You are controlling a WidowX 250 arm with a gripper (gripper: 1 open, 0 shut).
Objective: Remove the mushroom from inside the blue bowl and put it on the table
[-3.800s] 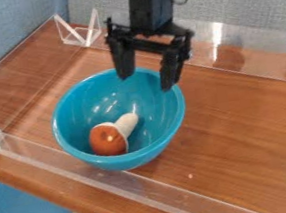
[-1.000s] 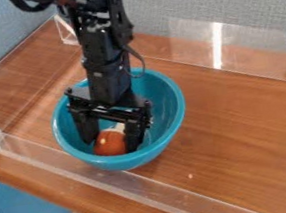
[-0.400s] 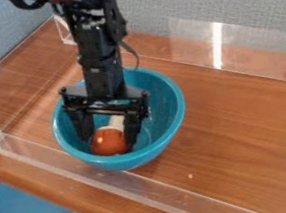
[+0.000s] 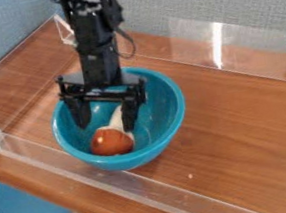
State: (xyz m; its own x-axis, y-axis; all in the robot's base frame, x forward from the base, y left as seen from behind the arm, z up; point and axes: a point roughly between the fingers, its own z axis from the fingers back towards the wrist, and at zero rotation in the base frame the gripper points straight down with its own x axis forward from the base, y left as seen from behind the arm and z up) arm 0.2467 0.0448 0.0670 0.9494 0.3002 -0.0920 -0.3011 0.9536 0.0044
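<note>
The mushroom [image 4: 111,138] lies on its side on the floor of the blue bowl [image 4: 167,106], toward the bowl's near-left part. Its reddish-brown cap points at the bowl's near rim and its cream stem runs up and away toward the bowl's centre, so its long axis slants from near-left to far-right across the bowl. The gripper [image 4: 104,111] hangs straight down over the bowl's left half, just above the mushroom's stem, jaws spread wide with nothing between them; one finger stands by the bowl's left wall, the other nearer its centre. The bowl sits on the table [image 4: 240,104], close to the near clear acrylic wall [image 4: 188,201].
</note>
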